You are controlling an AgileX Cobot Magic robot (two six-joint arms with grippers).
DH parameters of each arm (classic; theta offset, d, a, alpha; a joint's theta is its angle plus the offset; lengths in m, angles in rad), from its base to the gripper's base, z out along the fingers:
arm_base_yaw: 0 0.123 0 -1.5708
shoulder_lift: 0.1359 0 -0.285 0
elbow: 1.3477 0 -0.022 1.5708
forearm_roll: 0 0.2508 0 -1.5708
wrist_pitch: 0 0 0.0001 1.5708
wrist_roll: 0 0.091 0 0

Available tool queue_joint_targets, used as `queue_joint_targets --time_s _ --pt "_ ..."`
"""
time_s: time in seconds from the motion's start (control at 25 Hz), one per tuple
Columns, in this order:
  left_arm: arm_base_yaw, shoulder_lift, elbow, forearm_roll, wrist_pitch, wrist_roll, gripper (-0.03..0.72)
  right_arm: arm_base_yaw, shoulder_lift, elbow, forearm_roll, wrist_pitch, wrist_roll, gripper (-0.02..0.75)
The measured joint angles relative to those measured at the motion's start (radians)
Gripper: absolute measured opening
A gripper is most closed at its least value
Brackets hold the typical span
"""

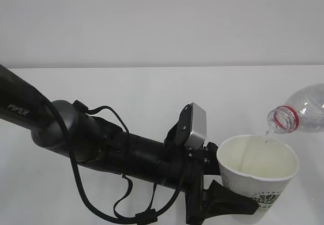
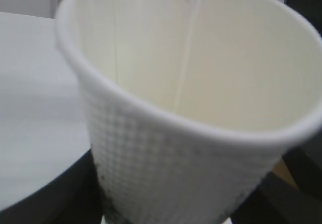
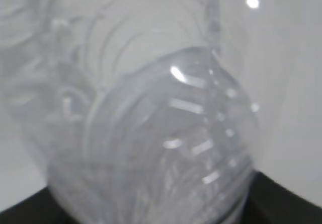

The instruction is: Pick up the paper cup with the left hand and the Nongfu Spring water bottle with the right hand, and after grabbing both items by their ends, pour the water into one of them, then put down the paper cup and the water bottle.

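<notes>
Left claw (image 1: 230, 202) clenched on paper cup (image 1: 258, 177), upright as receiver. Right claw (image 3: 151, 216) grasping Nongfu Spring water bottle (image 1: 302, 111), tipped for pouring water (image 1: 265, 134).

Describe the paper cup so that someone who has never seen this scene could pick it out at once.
Follow the black arm lettered PIPER across the white table to the left gripper at the lower right. The gripper clasps the paper cup, white, with a rolled rim and a dark logo. Unlike the clear Nongfu Spring water bottle tilted above it, the cup is opaque and upright.
</notes>
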Motion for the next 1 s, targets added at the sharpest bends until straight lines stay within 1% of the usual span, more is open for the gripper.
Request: queue_joint_targets --time_s 1.0 --pt "0.000 0.000 0.000 0.000 0.000 0.000 0.486 0.000 0.000 0.000 0.000 0.000 -0.005 0.421"
